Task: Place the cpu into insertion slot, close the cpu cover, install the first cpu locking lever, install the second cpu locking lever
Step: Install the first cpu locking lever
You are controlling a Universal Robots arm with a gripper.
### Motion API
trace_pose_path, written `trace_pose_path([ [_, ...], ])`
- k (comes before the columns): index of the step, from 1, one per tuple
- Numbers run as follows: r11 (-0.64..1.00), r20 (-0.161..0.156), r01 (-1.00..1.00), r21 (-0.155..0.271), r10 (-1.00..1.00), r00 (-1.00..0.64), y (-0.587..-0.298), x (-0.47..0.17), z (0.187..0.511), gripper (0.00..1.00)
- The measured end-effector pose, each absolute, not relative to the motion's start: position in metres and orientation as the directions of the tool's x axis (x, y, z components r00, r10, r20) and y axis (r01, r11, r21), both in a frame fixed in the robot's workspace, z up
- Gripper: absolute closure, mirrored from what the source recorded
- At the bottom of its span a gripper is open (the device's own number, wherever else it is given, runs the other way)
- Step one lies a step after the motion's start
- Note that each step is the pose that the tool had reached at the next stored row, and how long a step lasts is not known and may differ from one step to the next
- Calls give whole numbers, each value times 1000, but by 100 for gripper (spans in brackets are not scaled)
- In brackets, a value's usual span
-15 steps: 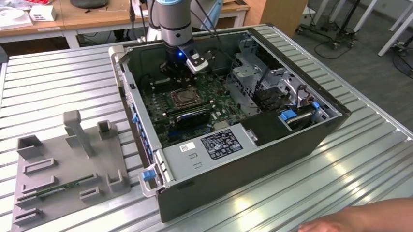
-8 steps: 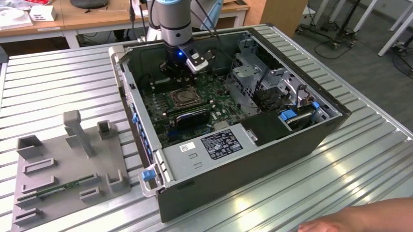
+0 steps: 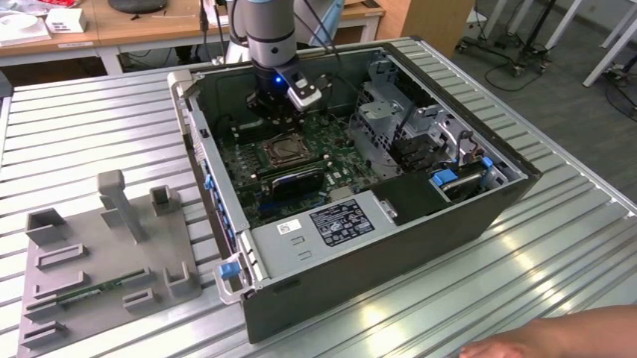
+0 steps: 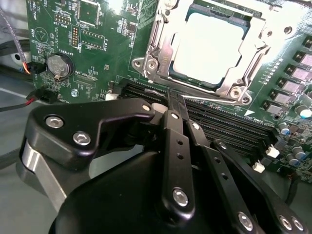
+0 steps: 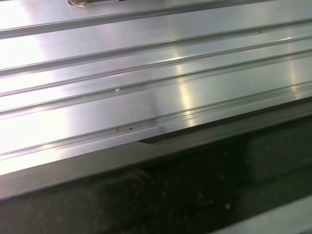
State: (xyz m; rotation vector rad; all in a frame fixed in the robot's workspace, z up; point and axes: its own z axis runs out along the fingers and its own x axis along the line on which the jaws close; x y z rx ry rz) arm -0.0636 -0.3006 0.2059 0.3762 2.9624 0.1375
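cpu (image 4: 209, 46) sits within cpu cover (image 4: 158, 39) rim, tool (image 4: 170, 100) near

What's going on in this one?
A robot arm is reaching into an open computer case. Its claw is shut and empty, and it hangs over the memory slots beside the insertion slot. The cpu sits in the slot, and the cpu cover lies down around it. Whether either locking lever is latched can't be made out.
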Motion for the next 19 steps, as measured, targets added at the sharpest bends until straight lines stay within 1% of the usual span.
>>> trace_pose_path([
  [12, 964, -139, 241, 110, 255, -957, -300, -64, 204, 90],
  [19, 964, -139, 241, 110, 255, -957, -294, -63, 204, 90],
])
